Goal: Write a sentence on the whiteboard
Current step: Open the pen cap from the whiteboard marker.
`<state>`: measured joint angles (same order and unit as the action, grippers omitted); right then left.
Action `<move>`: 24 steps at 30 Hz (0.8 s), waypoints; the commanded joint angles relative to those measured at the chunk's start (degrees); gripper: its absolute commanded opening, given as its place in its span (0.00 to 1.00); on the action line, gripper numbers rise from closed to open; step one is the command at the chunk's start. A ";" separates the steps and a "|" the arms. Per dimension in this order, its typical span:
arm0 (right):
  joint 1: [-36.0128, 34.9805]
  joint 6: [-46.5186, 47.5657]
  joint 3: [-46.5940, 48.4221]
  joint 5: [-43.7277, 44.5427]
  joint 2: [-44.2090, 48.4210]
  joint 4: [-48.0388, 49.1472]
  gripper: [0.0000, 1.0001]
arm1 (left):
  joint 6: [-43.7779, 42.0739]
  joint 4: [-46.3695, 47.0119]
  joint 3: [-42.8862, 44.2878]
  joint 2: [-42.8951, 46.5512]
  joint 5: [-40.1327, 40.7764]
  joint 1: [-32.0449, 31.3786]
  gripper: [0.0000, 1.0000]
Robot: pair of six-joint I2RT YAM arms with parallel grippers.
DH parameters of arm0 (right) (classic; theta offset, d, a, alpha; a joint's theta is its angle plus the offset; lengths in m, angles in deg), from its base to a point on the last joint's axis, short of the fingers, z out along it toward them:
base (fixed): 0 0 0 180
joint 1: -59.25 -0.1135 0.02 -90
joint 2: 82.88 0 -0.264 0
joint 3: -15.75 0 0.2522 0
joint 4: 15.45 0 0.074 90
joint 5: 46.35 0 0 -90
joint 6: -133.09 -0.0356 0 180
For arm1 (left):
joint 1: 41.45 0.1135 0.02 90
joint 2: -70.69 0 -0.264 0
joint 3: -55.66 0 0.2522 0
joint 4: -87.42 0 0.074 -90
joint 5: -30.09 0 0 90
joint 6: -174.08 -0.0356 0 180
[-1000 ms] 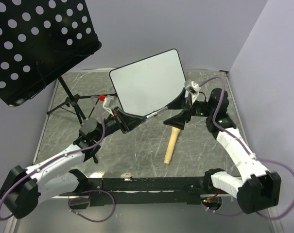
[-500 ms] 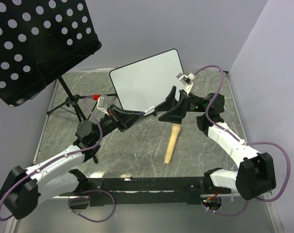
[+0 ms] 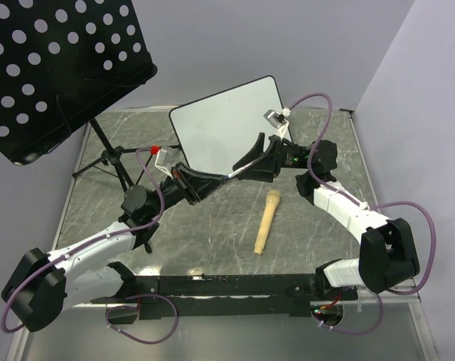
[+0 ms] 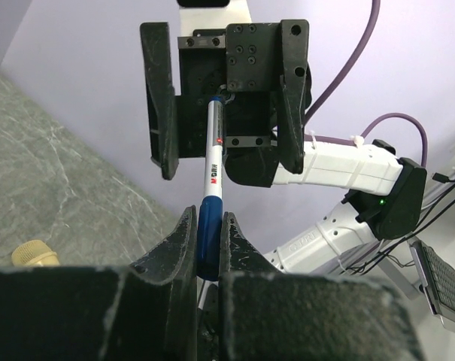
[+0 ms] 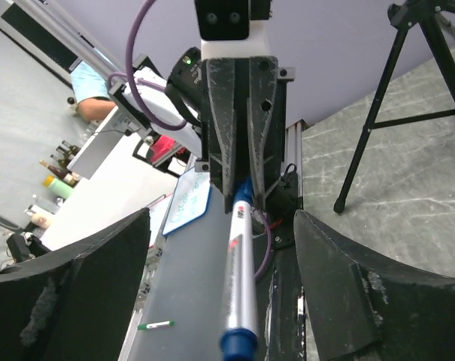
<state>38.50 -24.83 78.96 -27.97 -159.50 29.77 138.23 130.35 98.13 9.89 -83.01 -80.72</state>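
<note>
Left gripper [image 4: 206,235]: clamped on the blue-and-silver marker pen [image 4: 212,171], holding it out toward 2 o'clock.
Right gripper [image 5: 225,226]: wide, straddling the far end without touching, probably to uncap it.
White rectangular whiteboard [image 3: 227,124]: at 12 o'clock, blank.

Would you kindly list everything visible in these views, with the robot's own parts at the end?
whiteboard: one, white with black rim, propped at the table's far side, no writing visible from above
marker: one, silver barrel with blue ends, in front of the whiteboard
perforated panel: one, black, upper left, atop the tripod
tripod: one, black, at the table's left
stick-like object: one, beige, lying mid-table
table: one, grey marbled, under everything
left claw: one, black, shut on the marker
right claw: one, black, open, fingers either side of the marker's far end
</note>
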 commanded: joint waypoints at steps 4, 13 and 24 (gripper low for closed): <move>-0.60 1.21 3.02 0.34 0.94 2.90 0.73 | -0.89 0.80 1.00 0.06 -0.82 -0.28 0.01; -1.57 8.68 3.55 -2.21 2.79 -6.16 0.57 | -2.38 -2.10 2.40 0.94 -1.08 -0.28 0.01; -1.48 15.45 4.07 -4.59 4.11 -12.57 0.54 | -4.76 -7.73 3.72 2.35 -4.50 -0.20 0.01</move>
<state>37.65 -12.59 80.21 -31.05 -157.82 18.08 135.15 123.85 99.58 11.34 -84.75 -80.69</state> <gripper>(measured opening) 0.540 0.106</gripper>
